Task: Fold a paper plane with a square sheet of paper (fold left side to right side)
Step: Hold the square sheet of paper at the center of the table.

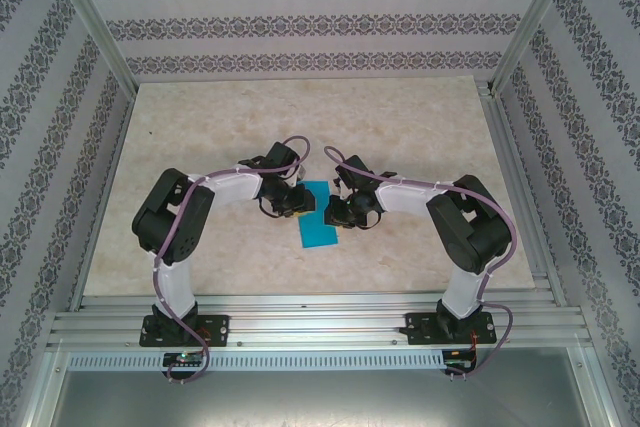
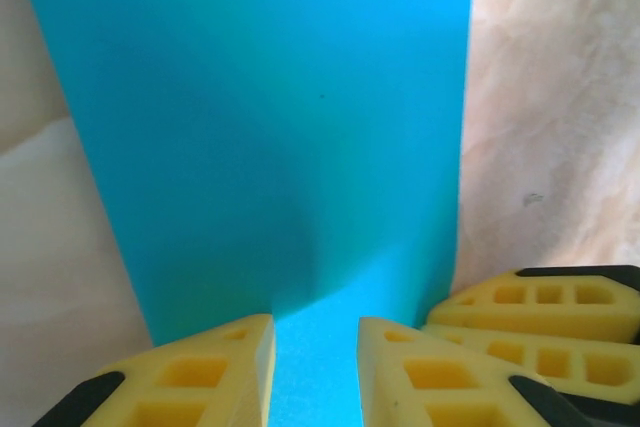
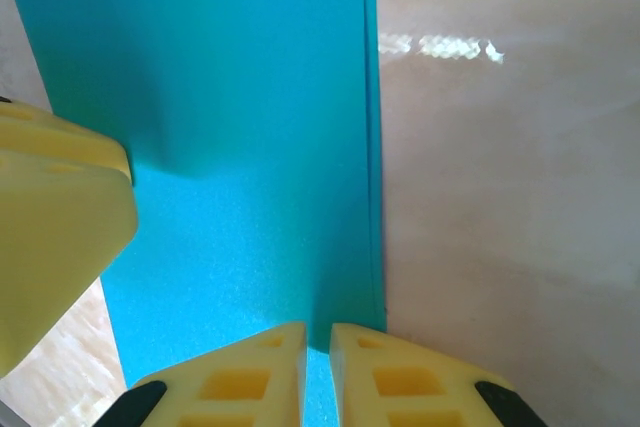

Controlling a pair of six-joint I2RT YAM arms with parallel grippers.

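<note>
My overhead camera sits high behind the arm bases (image 1: 185, 327) and looks down and forward across the whole counter (image 1: 400, 117) to the back wall (image 1: 320, 17). The left wrist camera peers past the left tool (image 2: 315, 372), the right wrist camera past the right tool (image 3: 318, 372), both very close above the blue sheet (image 2: 270, 127). All three views share that sheet, and each wrist view catches the other tool's fingers (image 2: 540, 312) at its edge.

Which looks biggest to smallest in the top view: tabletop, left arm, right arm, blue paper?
1. Tabletop
2. Left arm and right arm, about alike
3. Blue paper, smallest
</note>
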